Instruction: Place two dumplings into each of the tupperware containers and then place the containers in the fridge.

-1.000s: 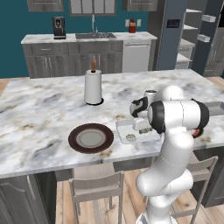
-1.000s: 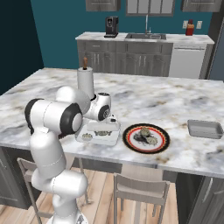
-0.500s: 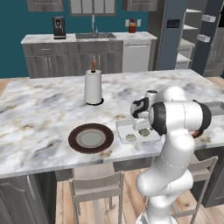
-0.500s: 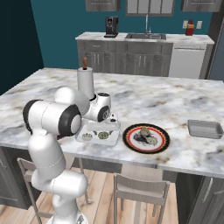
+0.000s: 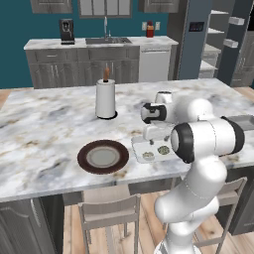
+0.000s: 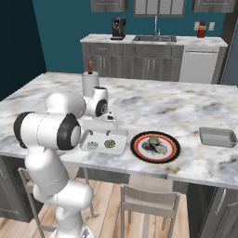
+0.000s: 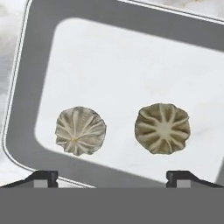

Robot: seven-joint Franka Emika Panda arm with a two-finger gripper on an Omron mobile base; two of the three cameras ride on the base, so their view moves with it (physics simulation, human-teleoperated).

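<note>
Dumplings lie apart in the tupperware container, its edges cut off; hand spread wide, empty.

Two base views flank the counter; hand view looks down close.

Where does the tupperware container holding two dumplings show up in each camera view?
Left base view: tupperware container right of centre, beside the dark plate, partly behind the arm.
Right base view: left of centre, just left of the plate with food.
Hand view: its rim frames both dumplings.
Shared landmark: paper towel roll.
</note>
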